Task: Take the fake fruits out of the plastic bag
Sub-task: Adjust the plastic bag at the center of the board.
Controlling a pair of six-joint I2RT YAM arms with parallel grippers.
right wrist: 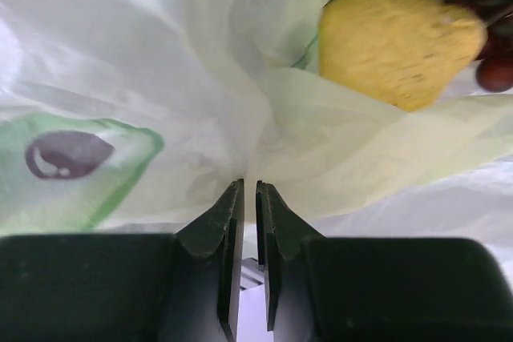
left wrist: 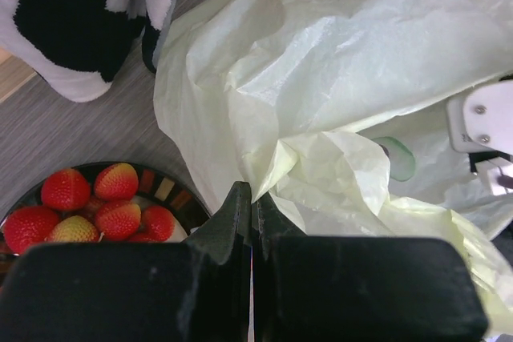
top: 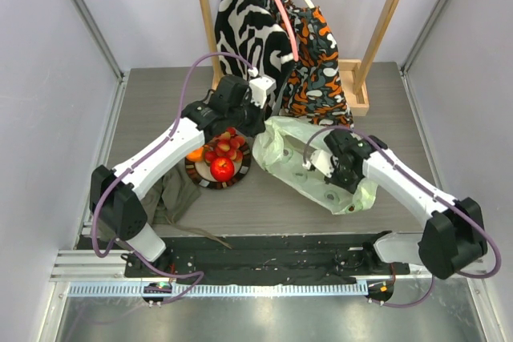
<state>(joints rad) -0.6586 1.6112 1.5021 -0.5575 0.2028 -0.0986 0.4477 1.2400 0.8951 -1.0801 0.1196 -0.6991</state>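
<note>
Leftmost, olive cloth [top: 172, 198] on the table [top: 160, 110]. Next, dark-rimmed plate [top: 243, 172] holding strawberries [top: 226, 146], red apple [top: 222, 168] and orange piece [top: 195, 153]. Left gripper [left wrist: 250, 198]: closed, pinching a fold of the plastic bag [top: 280, 146] just beside the plate. Plastic bag: crumpled, centre-right, avocado print. Right gripper [right wrist: 249, 190]: jaws nearly together, holding nothing. Inside the bag: yellow lemon-like fruit [right wrist: 393, 46], dark grapes [right wrist: 493, 70] beside it.

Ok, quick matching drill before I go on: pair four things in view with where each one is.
1 red apple
2 yellow fruit
3 olive-grey cloth
4 patterned garments

A in the plastic bag
B on the plate
C hanging on the wooden rack
D lying on the table, left of the plate

Pairs: 1-B, 2-A, 3-D, 4-C.
</note>
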